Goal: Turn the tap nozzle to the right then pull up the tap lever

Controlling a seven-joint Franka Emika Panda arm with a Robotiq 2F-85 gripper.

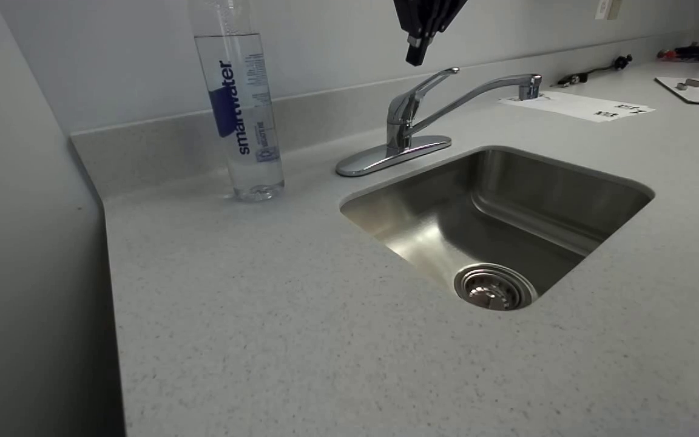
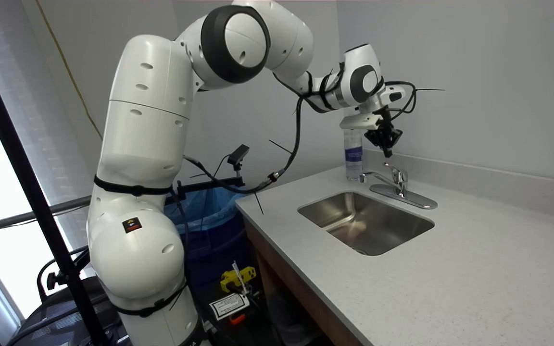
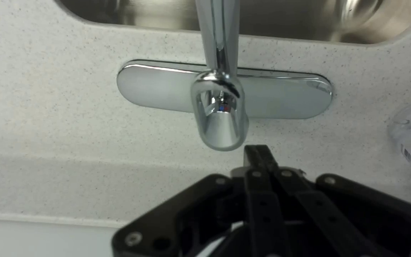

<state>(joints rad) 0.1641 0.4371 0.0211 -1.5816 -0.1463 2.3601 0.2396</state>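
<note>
The tap nozzle (image 1: 504,82) is the long arched chrome spout; it shows in both exterior views (image 2: 377,178). In the wrist view the nozzle (image 3: 219,39) reaches out over the sink. The tap lever (image 1: 431,83) is the short chrome handle slanting up from the tap body, on the same side as the nozzle. In the wrist view the lever (image 3: 223,130) is a looped shape with a red and blue mark. My gripper (image 3: 257,147) is shut with nothing between the fingers. It hangs fingers down just above and beside the lever's end, apart from it (image 1: 415,60) (image 2: 387,154).
A steel sink (image 1: 543,182) lies in front of the tap's base plate (image 1: 358,162). A tall water bottle (image 1: 246,115) stands beside the tap near the wall. The backsplash (image 3: 84,189) runs close behind the tap. A printed paper (image 1: 574,106) lies on the counter beyond the nozzle.
</note>
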